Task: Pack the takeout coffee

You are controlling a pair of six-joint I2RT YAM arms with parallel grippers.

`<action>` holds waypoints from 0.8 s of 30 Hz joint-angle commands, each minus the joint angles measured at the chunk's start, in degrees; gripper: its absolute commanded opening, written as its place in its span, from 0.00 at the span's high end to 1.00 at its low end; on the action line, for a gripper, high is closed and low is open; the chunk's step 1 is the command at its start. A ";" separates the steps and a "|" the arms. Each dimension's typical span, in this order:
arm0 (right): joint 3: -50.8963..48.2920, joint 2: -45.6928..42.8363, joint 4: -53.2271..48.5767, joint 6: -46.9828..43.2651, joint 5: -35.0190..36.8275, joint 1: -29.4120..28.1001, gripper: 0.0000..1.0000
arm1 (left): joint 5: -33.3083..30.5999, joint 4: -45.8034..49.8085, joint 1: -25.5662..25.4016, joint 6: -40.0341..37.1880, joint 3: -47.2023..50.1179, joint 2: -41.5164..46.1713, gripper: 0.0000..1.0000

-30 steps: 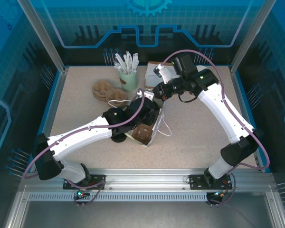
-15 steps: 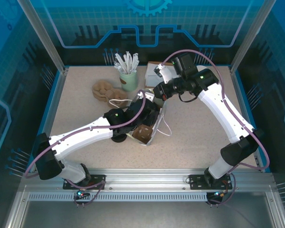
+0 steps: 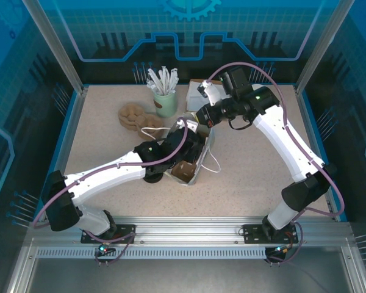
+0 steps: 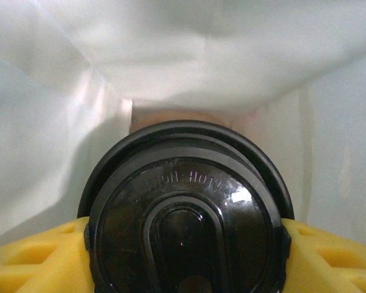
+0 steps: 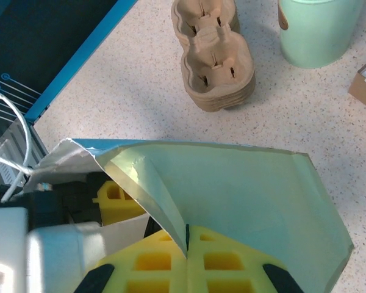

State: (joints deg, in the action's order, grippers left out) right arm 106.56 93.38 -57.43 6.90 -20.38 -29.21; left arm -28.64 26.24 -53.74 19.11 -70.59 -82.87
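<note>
The takeout coffee (image 4: 186, 226) shows its round black lid in the left wrist view. My left gripper (image 4: 186, 244) is opening around it, one yellow finger (image 4: 36, 259) on each side. Cup and gripper are inside the white paper bag (image 4: 183, 55), where a brown cup carrier lies just beyond the lid. From above, the left gripper (image 3: 182, 148) reaches into the bag (image 3: 200, 166) at the table's middle. My right gripper (image 5: 187, 244) is shut on the bag's rim, holding the mouth (image 5: 250, 195) open. It is at the bag's far edge (image 3: 202, 119) in the top view. The cup's sides are hidden.
A stack of brown pulp cup carriers (image 3: 133, 116) and a mint-green holder of white stirrers (image 3: 165, 101) stand behind the bag, with a cardboard box (image 3: 198, 90) to the right. A low black object (image 3: 151, 177) sits under the left arm. The bag's handle loop (image 3: 215, 163) trails right.
The left gripper and cup have gone slightly deeper into the bag. The right gripper has hardly moved.
</note>
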 commanded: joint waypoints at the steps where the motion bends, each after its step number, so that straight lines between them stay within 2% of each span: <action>1: 2.77 0.28 0.56 1.22 -1.76 -0.28 1.00 | 0.95 0.17 0.25 -1.44 1.96 0.80 0.33; 13: 1.48 0.14 0.65 1.48 -2.65 -0.32 1.00 | -1.25 -3.24 0.73 -1.93 1.58 1.39 0.33; 24: 0.81 0.65 0.65 2.17 -4.16 -0.23 1.00 | -4.13 -10.47 0.81 -6.78 2.30 2.24 0.32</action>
State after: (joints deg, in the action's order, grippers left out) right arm 107.39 93.41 -57.39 7.99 -21.82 -29.26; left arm -30.41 20.51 -53.30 14.98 -67.72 -82.54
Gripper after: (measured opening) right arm 0.034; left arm 0.681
